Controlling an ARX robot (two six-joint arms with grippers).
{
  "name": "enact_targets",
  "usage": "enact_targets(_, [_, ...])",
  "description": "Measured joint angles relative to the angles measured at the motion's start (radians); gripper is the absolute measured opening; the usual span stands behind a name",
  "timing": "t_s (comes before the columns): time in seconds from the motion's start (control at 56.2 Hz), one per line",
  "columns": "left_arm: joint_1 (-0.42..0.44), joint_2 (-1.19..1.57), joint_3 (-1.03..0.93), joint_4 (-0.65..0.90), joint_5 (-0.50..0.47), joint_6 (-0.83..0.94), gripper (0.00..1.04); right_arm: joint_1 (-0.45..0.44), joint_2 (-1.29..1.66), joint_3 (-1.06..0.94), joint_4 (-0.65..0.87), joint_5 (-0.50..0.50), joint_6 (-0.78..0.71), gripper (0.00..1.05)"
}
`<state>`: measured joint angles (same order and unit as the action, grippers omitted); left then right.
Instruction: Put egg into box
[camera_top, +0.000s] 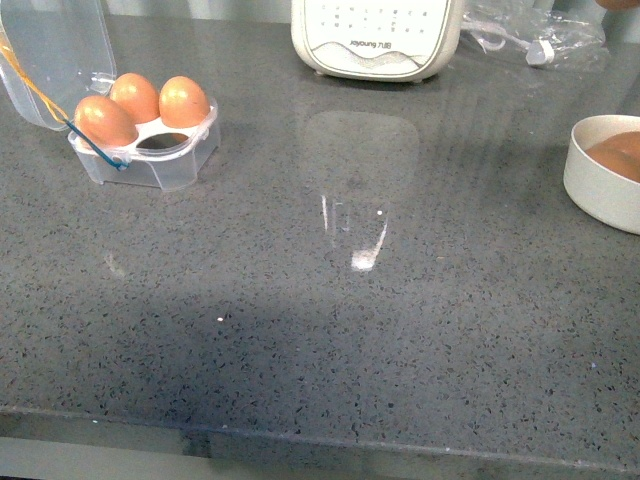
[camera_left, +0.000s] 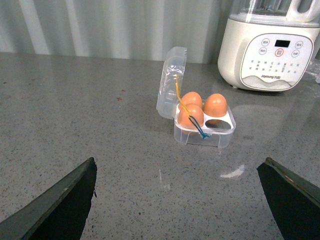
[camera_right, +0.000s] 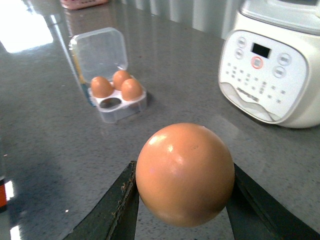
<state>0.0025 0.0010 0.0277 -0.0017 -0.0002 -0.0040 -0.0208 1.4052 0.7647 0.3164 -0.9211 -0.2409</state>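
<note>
A smooth orange-brown egg (camera_right: 185, 174) fills the near part of the right wrist view, and my right gripper (camera_right: 182, 200) is shut on it, one dark finger on each side, above the counter. The box (camera_top: 150, 150), a clear plastic carton with its lid standing open, sits at the far left of the counter and holds three brown eggs; its near right cell is empty. The box (camera_right: 117, 102) also shows well beyond the held egg, and in the left wrist view the box (camera_left: 202, 127) lies ahead of my open left gripper (camera_left: 177, 200). Neither arm appears in the front view.
A white appliance (camera_top: 375, 38) with a button panel stands at the back centre. A round white bowl (camera_top: 605, 170) with brown eggs in it is at the right edge. Crumpled clear plastic (camera_top: 535, 35) lies at the back right. The grey speckled counter's front edge (camera_top: 320, 440) runs along the bottom.
</note>
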Motion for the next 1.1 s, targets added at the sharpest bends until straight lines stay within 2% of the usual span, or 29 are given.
enact_targets(0.125, [0.000,0.000,0.000,0.000,0.000,0.000,0.98,0.000,-0.006,0.006,-0.090,-0.044,-0.085,0.42])
enact_targets(0.374, [0.000,0.000,0.000,0.000,0.000,0.000,0.98,0.047,0.110,0.126,-0.097,0.010,-0.097,0.42])
enact_targets(0.552, [0.000,0.000,0.000,0.000,0.000,0.000,0.98,0.151,0.317,0.317,-0.018,0.146,0.005,0.42])
enact_targets(0.73, [0.000,0.000,0.000,0.000,0.000,0.000,0.98,0.240,0.452,0.466,0.031,0.231,0.115,0.42])
enact_targets(0.819, [0.000,0.000,0.000,0.000,0.000,0.000,0.98,0.317,0.542,0.564,0.038,0.300,0.171,0.42])
enact_targets(1.103, [0.000,0.000,0.000,0.000,0.000,0.000,0.98,0.484,0.650,0.642,0.040,0.299,0.222,0.42])
